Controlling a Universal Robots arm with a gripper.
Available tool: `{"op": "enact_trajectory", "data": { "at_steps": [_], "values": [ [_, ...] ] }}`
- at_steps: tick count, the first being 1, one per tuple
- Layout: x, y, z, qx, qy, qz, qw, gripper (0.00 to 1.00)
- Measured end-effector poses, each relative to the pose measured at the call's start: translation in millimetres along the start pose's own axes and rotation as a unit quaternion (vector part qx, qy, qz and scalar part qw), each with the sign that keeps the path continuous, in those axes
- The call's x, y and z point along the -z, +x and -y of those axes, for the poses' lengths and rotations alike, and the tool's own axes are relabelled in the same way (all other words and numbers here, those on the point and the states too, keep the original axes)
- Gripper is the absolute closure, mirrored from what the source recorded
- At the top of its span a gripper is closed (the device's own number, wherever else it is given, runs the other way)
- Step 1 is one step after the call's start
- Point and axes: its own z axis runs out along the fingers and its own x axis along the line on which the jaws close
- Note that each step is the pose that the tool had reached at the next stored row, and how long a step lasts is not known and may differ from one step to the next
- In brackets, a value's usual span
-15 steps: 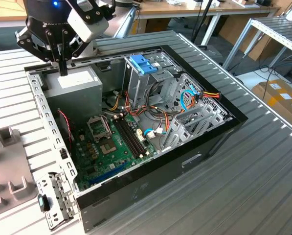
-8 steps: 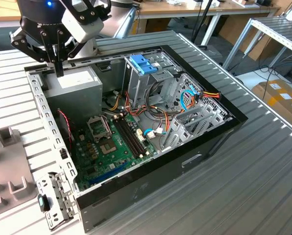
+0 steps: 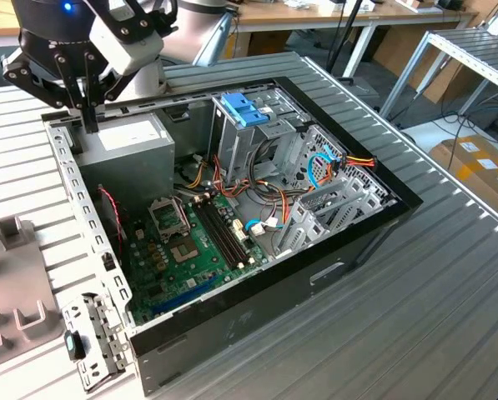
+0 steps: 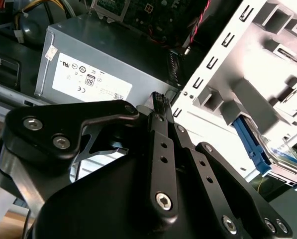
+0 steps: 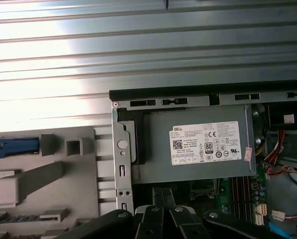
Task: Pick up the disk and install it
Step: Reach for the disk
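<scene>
End effector (image 3: 88, 107): seen in the upper left of the exterior view, hung just above the corner of the power supply (image 3: 128, 137). The fingers are pressed together and nothing is gripped.
Disk (image 4: 286, 155): made out in the second wrist view, lodged in the grey fixture (image 4: 247, 64) just beside a blue plastic piece (image 4: 248, 137). It is apart from the end effector and not yet picked up.
Fixture position: set on the counter (image 3: 415, 333) at the lower left of the exterior view, outside the perforated wall (image 3: 69, 192) of the computer case (image 3: 274, 308).
Risk, fingers together: the disk would probably be shoved or tipped in its slot rather than straddled if it were met like this.
Risk, case wall: the perforated wall stands between the end effector and the fixture, so it could be clipped by a low sideways pass.
Risk, slip: the disk's smooth metal faces are judged slippery. It could be dropped from a shallow or off-centre hold.
Risk, jamming: the disk could be wedged against the fixture walls by a tilted pull.
Risk, install: loose cables (image 3: 332, 162) are draped around the drive cage (image 3: 340, 200) below the light-blue bracket (image 3: 244, 108). They could be snagged or pinched, and a skewed disk could be caught on the cage edge.
</scene>
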Motion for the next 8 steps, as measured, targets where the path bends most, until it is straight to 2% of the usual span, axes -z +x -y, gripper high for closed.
{"op": "enact_trajectory", "data": {
  "at_steps": [8],
  "values": [
    [0.3, 12.9, 1.0, 0.000, 0.0000, 0.0000, 1.00000, 0.89]
  ]
}}
